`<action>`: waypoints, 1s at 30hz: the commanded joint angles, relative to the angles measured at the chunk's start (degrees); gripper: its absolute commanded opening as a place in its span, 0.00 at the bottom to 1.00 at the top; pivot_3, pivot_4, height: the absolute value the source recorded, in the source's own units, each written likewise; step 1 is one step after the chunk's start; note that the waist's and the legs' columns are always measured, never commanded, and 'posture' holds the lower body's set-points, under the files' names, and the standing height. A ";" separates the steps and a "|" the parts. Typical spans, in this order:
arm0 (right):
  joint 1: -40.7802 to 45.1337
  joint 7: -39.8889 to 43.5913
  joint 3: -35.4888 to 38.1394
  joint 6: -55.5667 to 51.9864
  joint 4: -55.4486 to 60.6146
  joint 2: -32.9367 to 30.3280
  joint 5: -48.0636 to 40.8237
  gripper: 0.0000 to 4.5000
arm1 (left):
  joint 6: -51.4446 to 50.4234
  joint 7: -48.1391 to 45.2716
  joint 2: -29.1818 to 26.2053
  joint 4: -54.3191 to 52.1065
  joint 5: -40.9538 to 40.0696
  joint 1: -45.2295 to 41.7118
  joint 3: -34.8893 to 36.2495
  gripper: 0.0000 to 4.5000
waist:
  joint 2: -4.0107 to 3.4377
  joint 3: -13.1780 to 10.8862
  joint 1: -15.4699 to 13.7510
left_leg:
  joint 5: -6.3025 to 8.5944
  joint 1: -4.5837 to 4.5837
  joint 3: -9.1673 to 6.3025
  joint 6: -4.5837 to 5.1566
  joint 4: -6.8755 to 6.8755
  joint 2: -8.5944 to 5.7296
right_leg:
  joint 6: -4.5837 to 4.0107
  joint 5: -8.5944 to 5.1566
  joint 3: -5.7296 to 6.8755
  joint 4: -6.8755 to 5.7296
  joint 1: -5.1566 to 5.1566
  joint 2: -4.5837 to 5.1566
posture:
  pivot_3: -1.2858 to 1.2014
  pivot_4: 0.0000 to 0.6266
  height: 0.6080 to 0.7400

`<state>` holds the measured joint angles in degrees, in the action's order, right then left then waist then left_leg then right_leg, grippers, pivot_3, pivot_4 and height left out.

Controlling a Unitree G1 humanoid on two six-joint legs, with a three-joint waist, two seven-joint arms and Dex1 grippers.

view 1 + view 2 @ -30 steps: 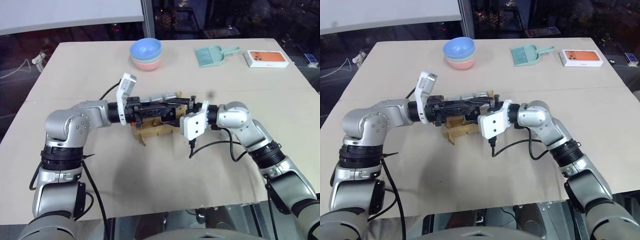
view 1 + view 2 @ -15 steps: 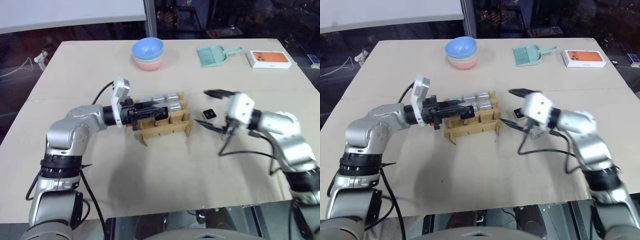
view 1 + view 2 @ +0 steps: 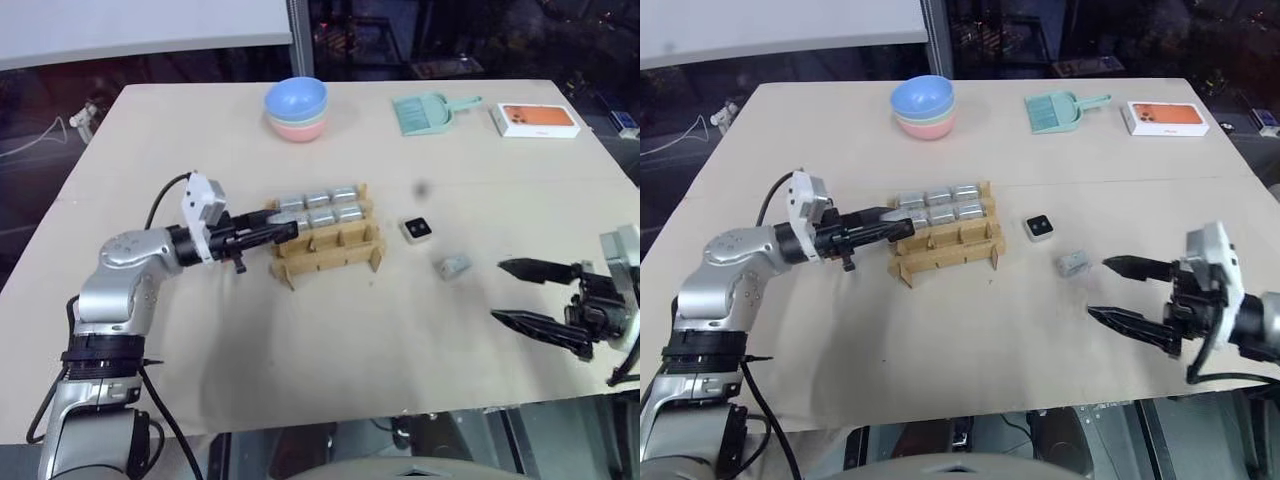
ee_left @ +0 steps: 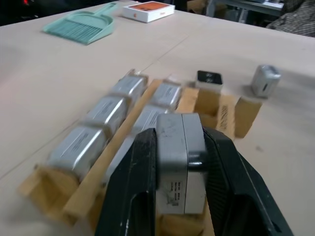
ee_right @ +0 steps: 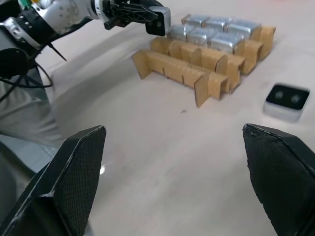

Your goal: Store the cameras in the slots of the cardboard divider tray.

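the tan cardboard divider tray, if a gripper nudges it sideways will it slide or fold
The tan cardboard divider tray would probably slide: it sits loose on the smooth table. The silvery-grey cameras filling its far rows likely weigh it down. Its thin empty near strips may flex.

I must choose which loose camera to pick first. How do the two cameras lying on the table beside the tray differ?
The nearer-to-tray camera lies flat, its white face with the black lens up. The farther camera lies tilted, showing grey sides. Both lie outside the cardboard divider tray, untouched.
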<state>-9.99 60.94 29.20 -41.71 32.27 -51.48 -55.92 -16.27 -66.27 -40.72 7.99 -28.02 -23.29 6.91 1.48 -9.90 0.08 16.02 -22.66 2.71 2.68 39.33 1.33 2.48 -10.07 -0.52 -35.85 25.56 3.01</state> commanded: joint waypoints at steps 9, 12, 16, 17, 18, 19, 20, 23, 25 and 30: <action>-2.51 5.81 2.18 8.31 -4.75 0.69 4.92 0.98 | 5.94 -3.59 1.02 2.85 1.21 -1.37 0.40 0.16 | 0.03 0.02 -0.17 | 0.00 -0.01 0.01 0.00 0.00 0.00 | 0.01 -0.01 0.03 -0.01 0.00 -0.01 | 0.52 0.24 1.00; -1.83 5.92 0.89 9.13 -5.16 0.54 6.08 0.98 | 7.70 -3.56 1.70 3.06 2.00 -0.70 0.07 0.16 | 0.03 0.02 -0.25 | 0.00 0.00 0.02 0.00 0.00 0.00 | 0.00 0.00 0.03 -0.01 0.00 -0.01 | 0.52 0.24 1.00; -0.24 5.36 0.23 8.87 -5.37 0.71 5.71 0.98 | 8.32 -3.57 2.43 2.66 2.03 0.20 -0.08 0.16 | 0.02 0.02 -0.24 | 0.00 0.00 0.01 0.00 0.00 0.00 | 0.01 0.01 0.02 -0.01 0.00 -0.01 | 0.52 0.24 1.00; 0.06 5.24 0.18 8.69 -5.39 0.69 5.57 0.98 | 7.95 -3.05 2.85 2.47 1.63 0.13 0.06 0.16 | 0.02 0.02 -0.27 | 0.00 0.00 0.00 0.00 0.00 0.00 | 0.01 0.01 0.02 -0.01 0.00 -0.01 | 0.52 0.24 1.00; 0.31 5.30 0.04 8.68 -5.45 0.62 5.67 0.98 | 8.07 -3.09 3.27 2.24 1.51 0.01 -0.22 0.16 | 0.02 0.02 -0.37 | 0.00 0.00 0.00 0.00 0.01 0.00 | 0.01 0.01 0.02 -0.01 -0.01 -0.01 | 0.52 0.24 1.00; 0.52 5.32 -0.05 8.66 -5.54 0.59 5.76 0.98 | 8.24 -3.39 3.59 1.94 1.54 0.01 -0.66 0.16 | 0.03 0.02 -0.53 | 0.00 0.00 0.00 0.00 0.01 0.00 | 0.01 0.01 0.02 -0.01 -0.01 -0.01 | 0.52 0.24 1.00; 0.81 5.25 -0.12 8.61 -5.60 0.60 5.76 0.98 | 8.29 -3.52 4.12 1.69 1.45 -0.12 -0.95 0.16 | 0.03 0.02 -0.56 | 0.00 0.00 0.01 0.00 0.01 0.00 | 0.01 0.01 0.03 -0.01 -0.01 -0.01 | 0.52 0.24 1.00; 1.46 4.92 -0.22 8.42 -5.49 0.50 5.59 0.98 | 9.65 -3.48 5.58 2.83 2.69 -1.27 -2.22 0.16 | 0.03 0.02 -0.76 | 0.00 0.00 0.02 0.00 0.01 0.00 | 0.01 0.01 0.04 -0.01 -0.01 -0.01 | 0.52 0.24 1.00; 1.79 4.77 -0.11 8.19 -5.38 0.35 5.16 0.98 | 11.80 -4.46 6.09 4.69 4.30 -2.22 -3.43 0.16 | 0.02 0.02 -0.82 | 0.00 0.00 0.02 0.00 0.02 -0.01 | 0.01 0.01 0.03 -0.01 -0.02 0.00 | 0.52 0.24 1.00; 1.56 4.64 0.30 8.07 -5.26 -0.03 5.73 0.98 | 13.47 -7.32 6.70 7.41 5.62 -3.96 -5.66 0.16 | 0.03 0.03 -0.89 | 0.00 -0.02 0.03 0.00 0.06 -0.02 | 0.00 0.01 0.11 -0.01 -0.06 -0.01 | 0.52 0.24 1.00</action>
<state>-8.24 65.71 27.93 -33.75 26.16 -50.60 -49.98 -4.69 -72.17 -34.04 15.28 -22.78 -26.23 2.06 1.50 -9.87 -0.81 16.02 -22.69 2.74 2.68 39.39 1.30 2.48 -10.06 -0.41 -35.86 25.50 3.00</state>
